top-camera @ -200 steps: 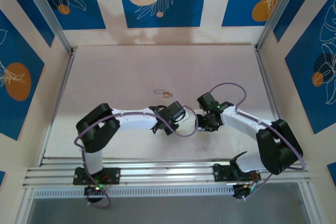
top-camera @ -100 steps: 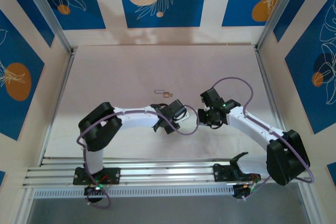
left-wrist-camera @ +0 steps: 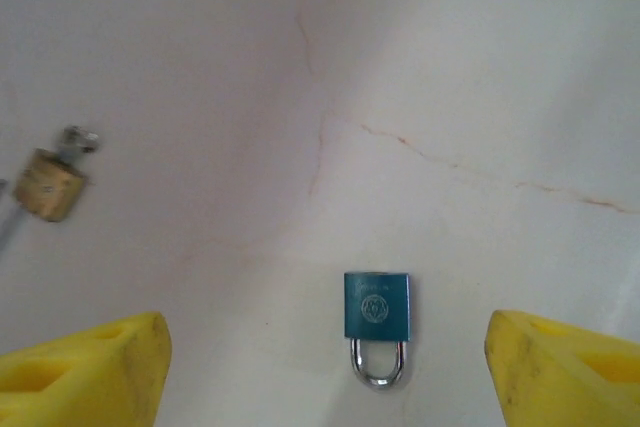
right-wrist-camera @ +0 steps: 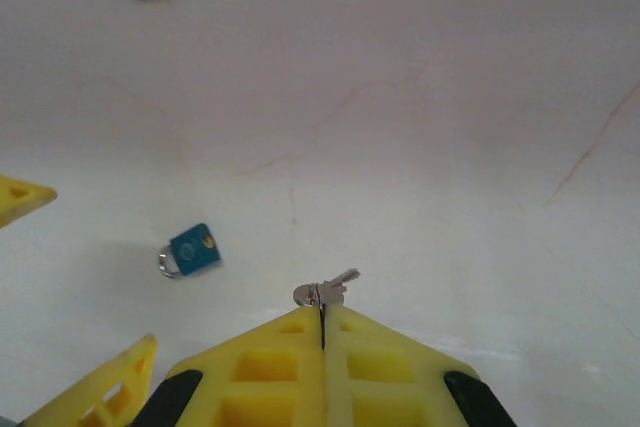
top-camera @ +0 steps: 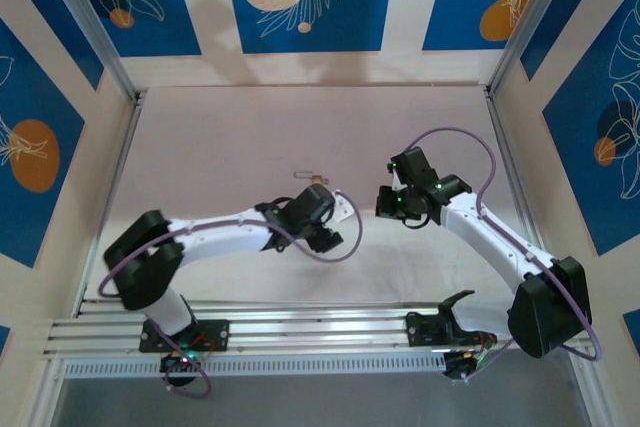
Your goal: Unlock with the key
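Blue padlock (left-wrist-camera: pixel 377 312) lies flat on the desk (left-wrist-camera: pixel 450 97), shackle closed. Key (right-wrist-camera: pixel 330 292), silver, is pinched at the tips of my right hand (right-wrist-camera: pixel 322 321).

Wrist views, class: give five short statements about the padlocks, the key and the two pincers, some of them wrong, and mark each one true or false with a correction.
1. The blue padlock lies flat on the table. True.
2. The left pincer is shut on the blue padlock. False: its jaws stand open on either side of the padlock, apart from it.
3. The right pincer grips a silver key. True.
4. The blue padlock's shackle hangs open. False: both ends of it sit in the body.
5. The brass padlock rests on top of the blue one. False: it lies on the table well apart from it.
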`<state>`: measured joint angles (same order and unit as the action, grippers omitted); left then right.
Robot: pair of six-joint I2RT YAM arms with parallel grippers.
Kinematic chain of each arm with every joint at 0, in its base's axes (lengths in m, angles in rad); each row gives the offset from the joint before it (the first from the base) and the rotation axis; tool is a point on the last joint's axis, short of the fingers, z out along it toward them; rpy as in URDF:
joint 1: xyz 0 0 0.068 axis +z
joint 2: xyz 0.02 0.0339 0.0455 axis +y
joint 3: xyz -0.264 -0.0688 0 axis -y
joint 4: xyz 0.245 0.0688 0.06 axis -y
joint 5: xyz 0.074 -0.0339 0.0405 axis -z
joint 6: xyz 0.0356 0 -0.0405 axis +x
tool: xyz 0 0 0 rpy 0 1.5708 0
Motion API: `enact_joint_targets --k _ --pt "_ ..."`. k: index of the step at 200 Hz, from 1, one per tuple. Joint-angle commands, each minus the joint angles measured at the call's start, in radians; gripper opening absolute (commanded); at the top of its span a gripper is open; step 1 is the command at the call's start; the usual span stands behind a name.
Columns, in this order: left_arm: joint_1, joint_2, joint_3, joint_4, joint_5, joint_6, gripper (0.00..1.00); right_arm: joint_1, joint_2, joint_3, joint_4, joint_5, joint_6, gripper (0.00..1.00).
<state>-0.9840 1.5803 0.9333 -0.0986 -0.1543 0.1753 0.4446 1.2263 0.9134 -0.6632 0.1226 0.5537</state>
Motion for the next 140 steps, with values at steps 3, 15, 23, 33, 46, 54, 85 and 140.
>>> enact_joint_targets --k 3,15,23,33,46,54,85,140 --pt "-0.005 -0.111 -0.193 0.394 0.073 0.082 0.79 -0.007 -0.024 0.049 -0.021 -0.065 -0.014 0.00" --pt "-0.004 -0.120 -0.223 0.456 0.078 0.112 0.80 -0.002 -0.024 0.063 -0.017 -0.077 -0.013 0.00" --pt "-0.004 -0.114 -0.217 0.450 0.075 0.118 0.79 0.002 -0.024 0.071 -0.012 -0.089 -0.011 0.00" --pt "-0.003 -0.103 -0.211 0.474 0.082 0.123 0.74 0.009 -0.027 0.079 -0.003 -0.103 -0.007 0.00" --pt "-0.005 -0.091 -0.224 0.582 0.085 0.094 0.72 0.018 -0.031 0.087 0.008 -0.124 -0.001 0.00" --pt "-0.005 -0.079 -0.229 0.641 0.094 0.092 0.71 0.023 -0.034 0.093 0.010 -0.135 0.006 0.00" --pt "-0.005 -0.028 -0.208 0.743 0.146 0.084 0.69 0.039 -0.057 0.102 0.026 -0.182 0.032 0.00" --pt "-0.004 0.029 -0.190 0.819 0.183 0.047 0.54 0.049 -0.094 0.092 0.056 -0.214 0.066 0.00"
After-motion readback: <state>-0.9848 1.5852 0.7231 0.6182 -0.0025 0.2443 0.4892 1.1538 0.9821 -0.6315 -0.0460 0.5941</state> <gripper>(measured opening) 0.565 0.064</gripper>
